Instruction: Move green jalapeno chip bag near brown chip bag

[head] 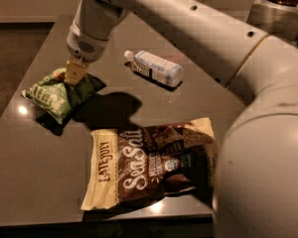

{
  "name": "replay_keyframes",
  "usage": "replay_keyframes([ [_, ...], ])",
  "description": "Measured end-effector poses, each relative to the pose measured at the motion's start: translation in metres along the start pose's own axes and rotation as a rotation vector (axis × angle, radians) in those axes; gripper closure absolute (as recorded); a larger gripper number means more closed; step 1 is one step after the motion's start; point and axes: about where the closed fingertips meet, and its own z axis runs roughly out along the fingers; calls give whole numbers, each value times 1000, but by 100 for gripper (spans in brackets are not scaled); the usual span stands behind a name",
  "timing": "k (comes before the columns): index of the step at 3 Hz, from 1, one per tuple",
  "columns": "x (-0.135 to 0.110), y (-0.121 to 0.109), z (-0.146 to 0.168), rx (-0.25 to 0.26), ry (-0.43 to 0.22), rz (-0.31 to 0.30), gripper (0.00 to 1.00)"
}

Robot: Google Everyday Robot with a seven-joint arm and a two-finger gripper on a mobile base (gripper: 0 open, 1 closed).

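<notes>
The green jalapeno chip bag [52,95] is at the table's left side, its upper edge bunched up. My gripper [74,75] comes down from above and is shut on that bunched edge; a dark shadow shows under the bag's lower side. The brown chip bag [149,162], dark brown with cream ends and "Sea Salt" lettering, lies flat near the table's front edge, to the right of and nearer than the green bag. A gap of bare table separates the two bags.
A clear plastic bottle [155,67] with a white label lies on its side at the back middle of the dark table [35,172]. My arm [198,29] crosses above the table from the right. A metal container [278,9] stands at the far right.
</notes>
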Motion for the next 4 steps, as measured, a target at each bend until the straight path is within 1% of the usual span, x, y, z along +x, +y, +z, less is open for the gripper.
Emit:
replay_keyframes([
  [1, 18, 11, -41, -15, -47, 15, 100],
  [2, 47, 44, -94, -53, -52, 4, 100],
  [3, 63, 66, -120, -76, -39, -10, 100],
  [4, 77, 89, -129, -128, -16, -43, 83],
])
